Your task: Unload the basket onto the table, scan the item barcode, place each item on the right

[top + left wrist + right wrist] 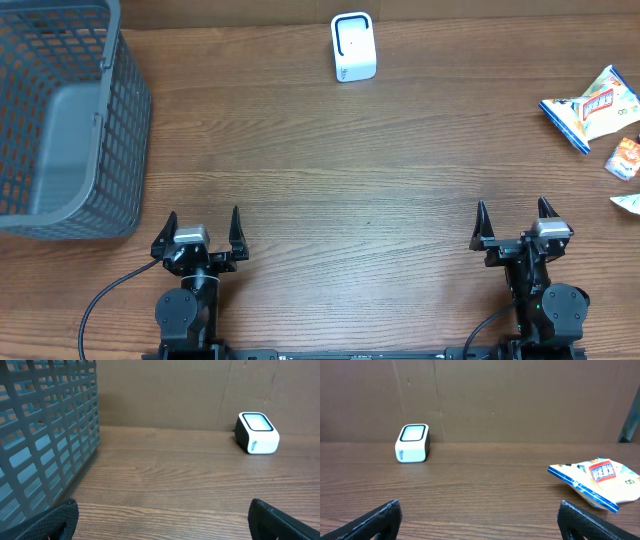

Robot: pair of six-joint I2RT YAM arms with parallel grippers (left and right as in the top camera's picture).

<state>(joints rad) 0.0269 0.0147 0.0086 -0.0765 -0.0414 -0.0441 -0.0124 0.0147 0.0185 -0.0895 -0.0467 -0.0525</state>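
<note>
A small white barcode scanner (353,47) with a dark back stands at the table's far middle; it also shows in the left wrist view as the scanner (256,433) and in the right wrist view as the scanner (412,443). A white and blue snack packet (592,108) lies flat at the far right, seen too as the packet (597,481). My left gripper (204,229) rests open near the front left, nothing between its fingers. My right gripper (514,220) rests open near the front right, also holding nothing.
A grey plastic basket (66,120) fills the left side of the table, its mesh wall (45,435) close to my left gripper. Two smaller packets, an orange one (626,158) and a white one (628,204), lie at the right edge.
</note>
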